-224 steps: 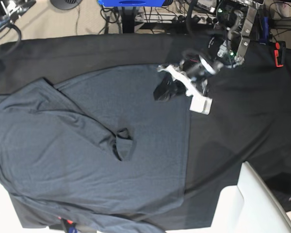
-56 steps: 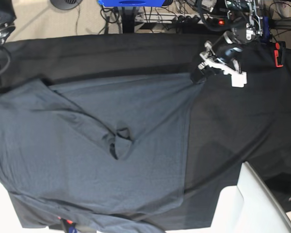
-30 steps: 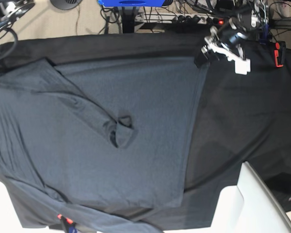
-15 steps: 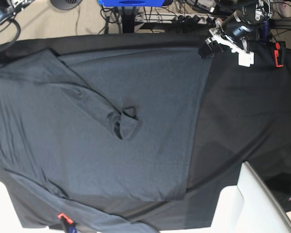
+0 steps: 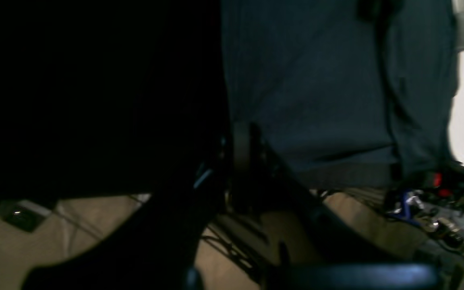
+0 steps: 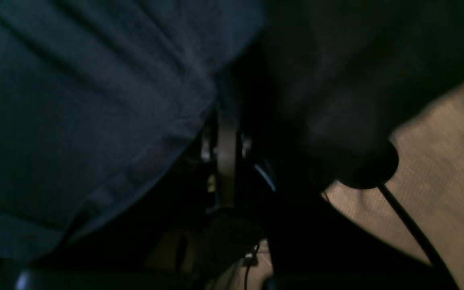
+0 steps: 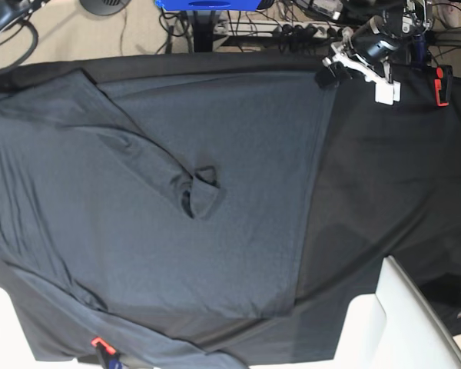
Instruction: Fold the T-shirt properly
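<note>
T-shirt [image 7: 215, 192] spread over bench [image 7: 399, 169], far edge held up, sleeve lying folded across chest. Left gripper [image 7: 328, 74] clamped on far hem corner at bench edge; right gripper [image 6: 224, 121] pinched shut on cloth edge at other far corner. Risk: overpull drags hem off edge, or corner slips, wrinkles return. Base view alone shows whole spread; wrist views show pinches, floor below.

T-shirt [image 7: 177, 177] partly on table cloth [image 7: 392, 177], far edge lifted
</note>
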Motion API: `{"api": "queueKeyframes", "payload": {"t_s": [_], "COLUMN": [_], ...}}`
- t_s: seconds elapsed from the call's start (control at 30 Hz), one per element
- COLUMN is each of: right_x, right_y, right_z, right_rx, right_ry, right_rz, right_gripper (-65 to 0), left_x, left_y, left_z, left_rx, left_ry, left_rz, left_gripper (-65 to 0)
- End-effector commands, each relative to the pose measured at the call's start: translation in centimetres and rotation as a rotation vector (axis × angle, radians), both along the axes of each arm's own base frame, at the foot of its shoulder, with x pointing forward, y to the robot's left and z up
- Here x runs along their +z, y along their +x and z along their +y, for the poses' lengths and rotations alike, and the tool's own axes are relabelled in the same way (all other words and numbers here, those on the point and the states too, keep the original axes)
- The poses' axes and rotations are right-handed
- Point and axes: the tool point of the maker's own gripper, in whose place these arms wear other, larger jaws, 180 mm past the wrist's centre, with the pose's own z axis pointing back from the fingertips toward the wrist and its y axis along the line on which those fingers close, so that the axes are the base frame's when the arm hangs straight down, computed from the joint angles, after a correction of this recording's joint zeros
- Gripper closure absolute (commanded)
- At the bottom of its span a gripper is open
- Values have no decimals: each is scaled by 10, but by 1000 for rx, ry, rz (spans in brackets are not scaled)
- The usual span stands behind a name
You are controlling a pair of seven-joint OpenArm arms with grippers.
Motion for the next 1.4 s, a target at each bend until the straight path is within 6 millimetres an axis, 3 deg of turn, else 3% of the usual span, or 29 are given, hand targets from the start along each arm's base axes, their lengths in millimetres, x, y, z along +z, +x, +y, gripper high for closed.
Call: {"api": "queueKeyframes", "payload": {"t_s": [0.0,1.1,1.37], "right_x": [16,8,8], "right_y": [8,1,2], "right_z": [-15,-8,-7], "right_rx": [-5,-16,-18], "right_ry": [-53,-37,-32], "right_rz": [-36,-19,-24], "right_gripper": [0,-9,-9], "left_x": [5,5,-22], "left_y": [3,3,-10], "left_z": [3,5,11], "left_rx": [-2,1,40], "left_ry": [7,13,-11], "left_rz": [-25,-27,54], "left_gripper": [0,0,0]}}
